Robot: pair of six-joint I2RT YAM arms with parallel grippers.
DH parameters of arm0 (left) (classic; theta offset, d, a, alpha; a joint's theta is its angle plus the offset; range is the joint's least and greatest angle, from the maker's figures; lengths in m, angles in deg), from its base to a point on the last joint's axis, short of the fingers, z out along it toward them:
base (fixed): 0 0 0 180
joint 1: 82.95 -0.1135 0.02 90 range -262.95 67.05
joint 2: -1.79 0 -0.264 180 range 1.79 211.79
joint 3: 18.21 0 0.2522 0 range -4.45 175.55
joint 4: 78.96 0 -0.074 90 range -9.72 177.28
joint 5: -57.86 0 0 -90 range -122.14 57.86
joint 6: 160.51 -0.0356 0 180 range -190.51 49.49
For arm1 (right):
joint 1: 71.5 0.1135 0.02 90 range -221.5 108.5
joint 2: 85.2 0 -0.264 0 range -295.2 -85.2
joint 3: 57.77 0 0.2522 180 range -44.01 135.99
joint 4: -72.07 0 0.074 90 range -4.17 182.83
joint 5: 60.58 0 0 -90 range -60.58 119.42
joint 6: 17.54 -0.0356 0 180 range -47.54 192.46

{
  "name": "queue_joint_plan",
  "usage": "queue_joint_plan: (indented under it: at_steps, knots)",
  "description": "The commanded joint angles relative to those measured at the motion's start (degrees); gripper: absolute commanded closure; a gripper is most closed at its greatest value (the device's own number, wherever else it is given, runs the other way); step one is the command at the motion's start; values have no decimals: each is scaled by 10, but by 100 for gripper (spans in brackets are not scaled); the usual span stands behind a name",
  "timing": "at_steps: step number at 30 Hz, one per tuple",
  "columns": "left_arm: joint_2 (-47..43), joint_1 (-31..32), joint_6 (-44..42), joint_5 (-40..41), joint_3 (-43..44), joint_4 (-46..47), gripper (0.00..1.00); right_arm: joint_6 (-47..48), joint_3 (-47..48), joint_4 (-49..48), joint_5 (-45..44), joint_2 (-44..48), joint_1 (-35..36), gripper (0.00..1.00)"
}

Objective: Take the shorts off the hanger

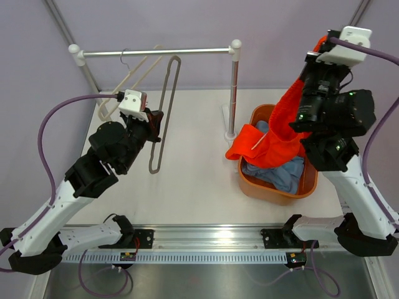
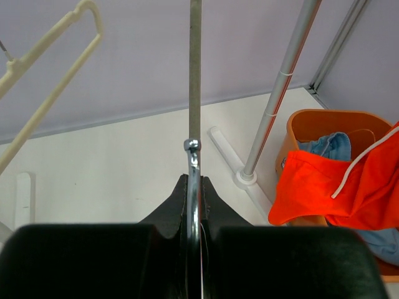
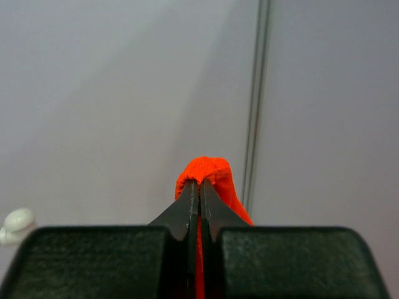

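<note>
High over the table's right side, the right arm rears upright, its right gripper [image 1: 320, 46] pinched tight on a fold of the orange shorts [image 1: 279, 124]. They trail down across the basket [image 1: 274, 196], where the blue shorts [image 1: 283, 175] lie. The left arm reaches forward, and the left gripper [image 1: 156, 123] is clamped on the grey wire hanger [image 1: 168, 93] (its top up by the rail [image 1: 156, 52]). A wide stretch of table [image 1: 193, 180] separates this hanger from the post [image 1: 233, 93].
</note>
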Motion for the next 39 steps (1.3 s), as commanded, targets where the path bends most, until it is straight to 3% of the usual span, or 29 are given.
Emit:
queue_joint_plan:
  at_steps: [1, 6, 11, 14, 17, 18, 24, 30, 31, 36, 39]
  knots:
    - [-10, -1, 2, -10, 2, 19, 100, -132, -13, 106, 44, -4, -14, 100]
    - [-9, -1, 2, -11, -4, 15, 100, -236, -43, 214, 40, -17, -44, 100]
    - [-9, -1, 0, -11, -8, 12, 100, -503, -100, 401, 91, 4, -173, 100]
    - [-8, -1, 0, -11, -7, 8, 100, -613, -179, 440, 137, 47, -262, 100]
    - [-6, -1, -1, -12, -5, 7, 100, -679, -266, 443, 217, 93, -327, 98]
    - [-6, -1, -1, -13, -5, 7, 100, -687, -298, 441, 255, 101, -355, 90]
    - [4, -1, 1, -22, -5, 11, 100, -713, -371, 442, 354, 91, -360, 84]
    - [14, 0, 3, -26, -1, 3, 100, -729, -408, 433, 393, 94, -360, 43]
    - [15, -1, 2, -25, -1, 2, 100, -726, -407, 436, 393, 100, -359, 31]
    - [19, -1, 4, -29, 5, -2, 100, -713, -378, 461, 410, 129, -359, 17]
    - [28, -1, 8, -30, 12, -14, 100, -709, -356, 484, 428, 145, -359, 16]
